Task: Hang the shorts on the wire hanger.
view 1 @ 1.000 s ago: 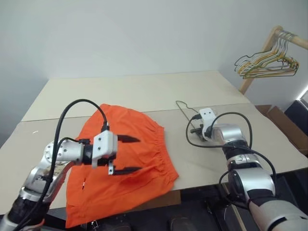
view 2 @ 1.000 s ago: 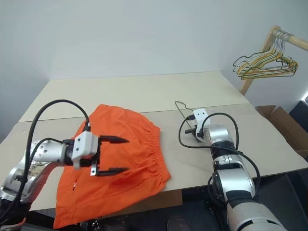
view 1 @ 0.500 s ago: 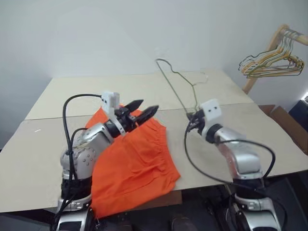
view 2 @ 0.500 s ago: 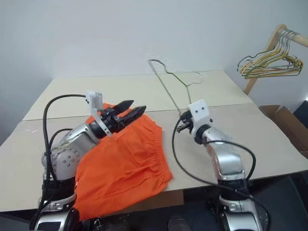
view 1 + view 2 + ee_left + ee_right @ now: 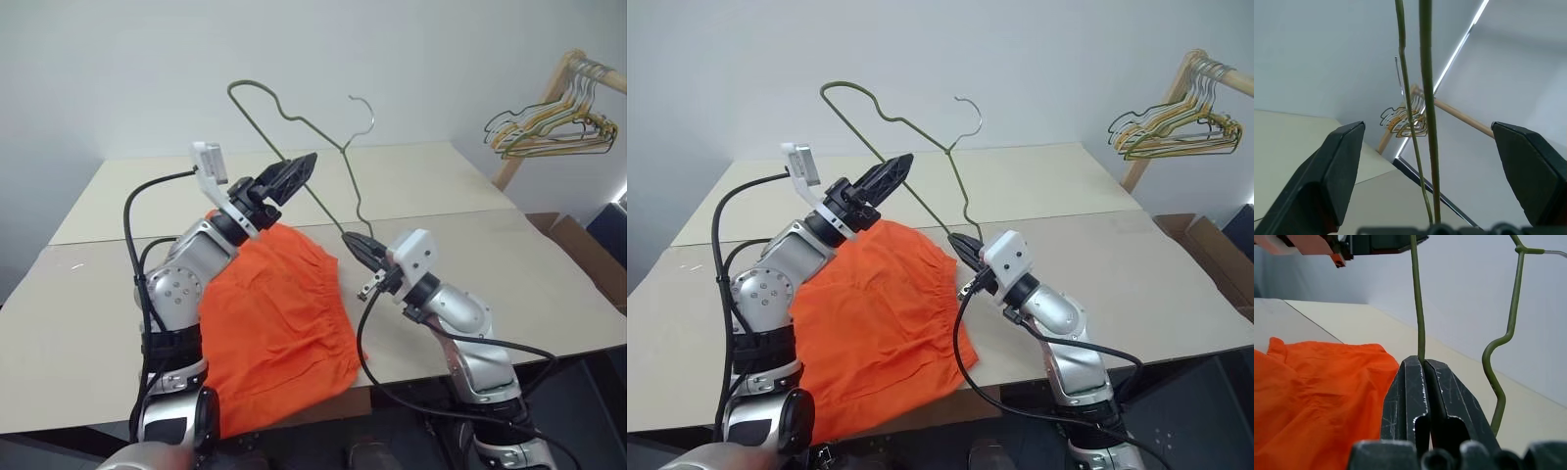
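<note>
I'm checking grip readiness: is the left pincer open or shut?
Open: the left pincer has its fingers spread wide, with the wire hanger running between them.

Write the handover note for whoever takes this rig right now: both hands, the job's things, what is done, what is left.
Right hand: shut on the wire hanger, holding it up in the air above the table.
Left hand: open, raised, its fingers standing either side of the hanger's wire, not gripping it.
Shorts: lying flat on the table near its front edge, one part hanging over the edge, held by neither hand.
Done: hanger picked up.
Left: get the shorts onto the hanger.
</note>
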Robot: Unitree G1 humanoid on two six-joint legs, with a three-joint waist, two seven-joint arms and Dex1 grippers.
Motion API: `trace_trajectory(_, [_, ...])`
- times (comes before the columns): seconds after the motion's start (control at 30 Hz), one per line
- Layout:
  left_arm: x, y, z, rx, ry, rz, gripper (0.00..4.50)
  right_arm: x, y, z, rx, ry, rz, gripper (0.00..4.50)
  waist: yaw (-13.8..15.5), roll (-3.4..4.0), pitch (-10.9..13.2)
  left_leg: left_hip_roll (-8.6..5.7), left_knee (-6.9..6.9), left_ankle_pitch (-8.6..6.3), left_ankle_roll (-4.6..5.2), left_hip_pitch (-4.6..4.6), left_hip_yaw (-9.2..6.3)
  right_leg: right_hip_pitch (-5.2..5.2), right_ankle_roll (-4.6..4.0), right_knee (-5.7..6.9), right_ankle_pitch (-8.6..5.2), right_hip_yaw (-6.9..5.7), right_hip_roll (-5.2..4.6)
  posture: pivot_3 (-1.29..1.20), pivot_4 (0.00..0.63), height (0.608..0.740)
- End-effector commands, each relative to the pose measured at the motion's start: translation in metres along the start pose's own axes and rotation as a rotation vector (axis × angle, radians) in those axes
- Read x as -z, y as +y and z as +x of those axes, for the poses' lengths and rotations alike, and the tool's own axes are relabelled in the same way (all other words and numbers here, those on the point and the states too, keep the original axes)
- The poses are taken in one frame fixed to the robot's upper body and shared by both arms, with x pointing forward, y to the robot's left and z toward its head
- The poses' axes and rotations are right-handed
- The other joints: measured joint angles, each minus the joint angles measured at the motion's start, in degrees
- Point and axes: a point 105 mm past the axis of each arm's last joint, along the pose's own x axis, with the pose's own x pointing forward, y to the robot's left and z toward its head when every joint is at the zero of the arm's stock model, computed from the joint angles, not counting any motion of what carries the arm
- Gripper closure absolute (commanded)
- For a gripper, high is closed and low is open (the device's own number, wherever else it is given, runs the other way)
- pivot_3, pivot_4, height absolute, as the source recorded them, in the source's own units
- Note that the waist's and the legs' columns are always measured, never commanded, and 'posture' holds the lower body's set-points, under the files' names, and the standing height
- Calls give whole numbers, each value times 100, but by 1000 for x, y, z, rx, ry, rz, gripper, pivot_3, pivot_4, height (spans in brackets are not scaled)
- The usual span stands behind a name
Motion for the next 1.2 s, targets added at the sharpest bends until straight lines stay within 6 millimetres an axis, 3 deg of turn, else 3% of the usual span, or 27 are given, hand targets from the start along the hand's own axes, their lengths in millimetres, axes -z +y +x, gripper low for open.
trace_trajectory(0.03, [-7, -13, 1, 56, -23, 23, 847, -16, 3, -2, -24, -71, -31, 4500, -3, 0, 0, 0, 0, 0, 0, 0, 0, 0, 0, 0, 0, 0, 0, -95, 0, 740])
trace_trajectory(0.37, [-2, -8, 0, 20, 11, 74, 4297, -12, 2, 0, -14, -59, -31, 4500, -2, 0, 0, -1, -1, 0, 0, 4, 0, 2, 0, 0, 0, 2, 0, -80, 0, 740])
trace_trajectory(0.4, [-1, -8, 0, 20, 11, 76, 4454, -12, 2, 0, -13, -58, -36, 4500, 5, 0, 0, -1, -1, 0, 0, 3, 0, 2, 0, 0, 0, 2, 0, -80, 0, 740])
trace_trajectory(0.53, [1, -5, 1, -4, 25, 105, 4454, -9, 2, 0, -13, -41, -48, 4500, 11, 0, 0, -6, 0, 0, 0, 3, -1, 2, 2, 0, -1, 2, -4, -81, 0, 740])
trace_trajectory(0.67, [5, -3, 1, -19, 52, 172, 4500, -8, -2, -1, -9, -34, -67, 3394, 10, 0, 0, -8, -1, 0, -1, 4, -1, 2, 2, 0, -1, 3, -5, -84, 0, 740])
trace_trajectory(0.83, [-8, -8, -6, 40, 42, 256, 4500, -12, -6, -8, -41, -53, -61, 1671, 7, 0, 0, -7, -2, 0, 0, 4, -1, 2, 2, 0, -1, 2, -4, -80, 0, 740])
trace_trajectory(1.0, [-32, -35, -35, 311, 59, 301, 4500, -15, -16, -30, -257, 2, 278, 37, 1, 1, 1, -7, -1, 0, 0, 3, -1, 3, 3, -3, -2, 1, -5, -76, 0, 740])
trace_trajectory(1.2, [-54, -66, -72, 635, 90, 273, 4500, -26, -21, -54, -630, 160, 589, 37, -18, 7, 10, -4, -1, 0, 1, 11, 1, 14, 5, -7, -4, -6, -2, -79, 0, 740])
